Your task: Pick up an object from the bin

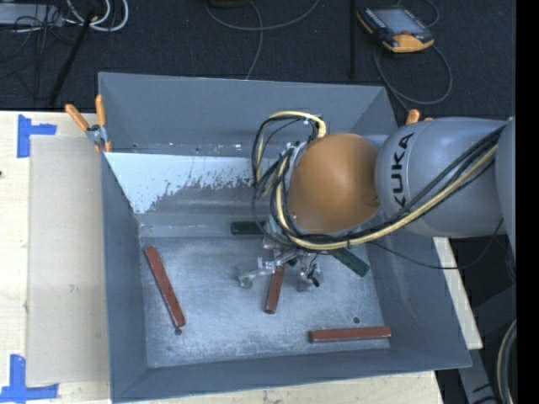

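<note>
My gripper point(280, 276) hangs low over the middle of the bin floor, below the arm's orange cover. It is open, with one metal fingertip point(249, 278) to the left and the other to the right. A short brown stick point(272, 295) lies on the floor with its upper end between the two fingers and its lower end pointing toward the front wall. A dark green stick point(248, 227) lies just behind the gripper, partly hidden by the arm. Another dark green stick point(354, 263) pokes out on the right, under the cover.
A long brown stick point(164, 286) lies slanted near the left wall. Another brown stick point(349, 335) lies flat along the front right. The arm and its cables cover the back right of the bin.
</note>
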